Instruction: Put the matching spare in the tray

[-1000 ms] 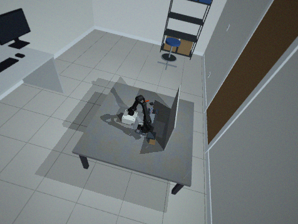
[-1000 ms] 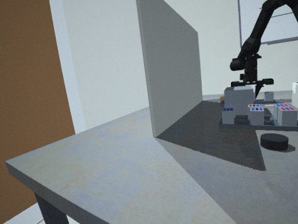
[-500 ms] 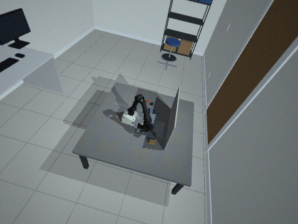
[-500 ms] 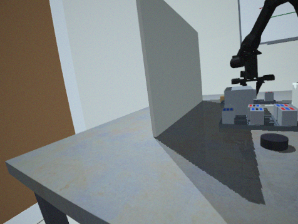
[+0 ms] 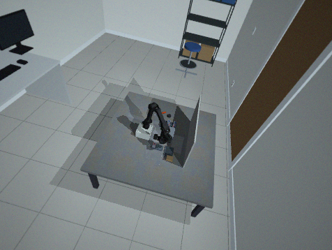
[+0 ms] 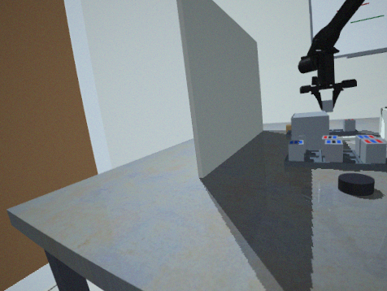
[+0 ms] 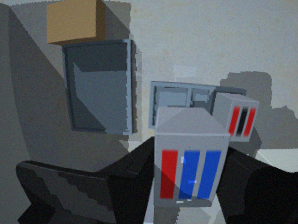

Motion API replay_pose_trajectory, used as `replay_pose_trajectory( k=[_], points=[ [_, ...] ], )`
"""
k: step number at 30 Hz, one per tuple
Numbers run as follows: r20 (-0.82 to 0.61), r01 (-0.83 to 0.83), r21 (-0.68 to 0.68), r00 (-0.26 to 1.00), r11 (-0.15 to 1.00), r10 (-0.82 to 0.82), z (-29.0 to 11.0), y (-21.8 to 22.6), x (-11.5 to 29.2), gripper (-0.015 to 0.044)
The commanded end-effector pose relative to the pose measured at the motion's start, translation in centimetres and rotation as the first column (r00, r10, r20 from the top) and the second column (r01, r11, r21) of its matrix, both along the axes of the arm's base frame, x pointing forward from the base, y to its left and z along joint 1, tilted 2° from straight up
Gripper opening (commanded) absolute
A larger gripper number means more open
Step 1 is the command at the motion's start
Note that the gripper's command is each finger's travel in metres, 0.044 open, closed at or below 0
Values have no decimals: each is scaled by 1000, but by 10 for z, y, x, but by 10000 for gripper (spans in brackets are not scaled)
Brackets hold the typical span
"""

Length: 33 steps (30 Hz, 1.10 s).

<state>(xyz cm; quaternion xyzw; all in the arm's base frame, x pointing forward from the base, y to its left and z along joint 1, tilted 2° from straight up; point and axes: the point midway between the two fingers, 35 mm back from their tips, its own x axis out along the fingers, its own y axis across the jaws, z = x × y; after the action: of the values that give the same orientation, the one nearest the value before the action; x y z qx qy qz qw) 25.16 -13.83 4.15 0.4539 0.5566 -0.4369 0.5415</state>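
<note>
Gripper (image 6: pixel 328 99) closed firmly on small grey spare block with one red and two blue stripes (image 7: pixel 189 163), held aloft clear of remaining spares, presumably for carriage to dark grey rectangular tray (image 7: pixel 100 86) beside tan cube (image 7: pixel 75 19)

No readable text, letters, digits or brand names in any view. Only signs are colour-bar codes:
- spare block (image 7: pixel 189 163) clamped in hand (image 7: pixel 189 183): bars red, blue, blue, in wrist view.
- second block (image 7: pixel 237 117) beside it, lower down: bars red, black, red.
- exterior view, blocks on counter (image 6: pixel 122 211): one (image 6: pixel 296 149) with blue marks on top, one (image 6: pixel 332 149) with mixed red/blue/black marks, one (image 6: pixel 371 148) with red marks; bar order too small to tell.
</note>
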Motion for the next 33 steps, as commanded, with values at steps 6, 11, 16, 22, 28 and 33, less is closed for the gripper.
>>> replay_pose_trajectory(
  k=[6, 11, 16, 22, 28, 33],
  points=[
    [16, -3, -9, 1000, 1000, 3, 51, -2, 4, 0],
    [15, -3, -7, 1000, 1000, 3, 71, 0, 1, 0],
    [15, -3, -8, 1000, 1000, 3, 73, -2, 11, 0],
    [17, -3, -8, 1000, 1000, 3, 76, -4, 35, 0],
    [19, -3, -8, 1000, 1000, 3, 77, -6, 58, 0],
    [20, -3, -8, 1000, 1000, 3, 76, -5, 78, 0]
  ],
)
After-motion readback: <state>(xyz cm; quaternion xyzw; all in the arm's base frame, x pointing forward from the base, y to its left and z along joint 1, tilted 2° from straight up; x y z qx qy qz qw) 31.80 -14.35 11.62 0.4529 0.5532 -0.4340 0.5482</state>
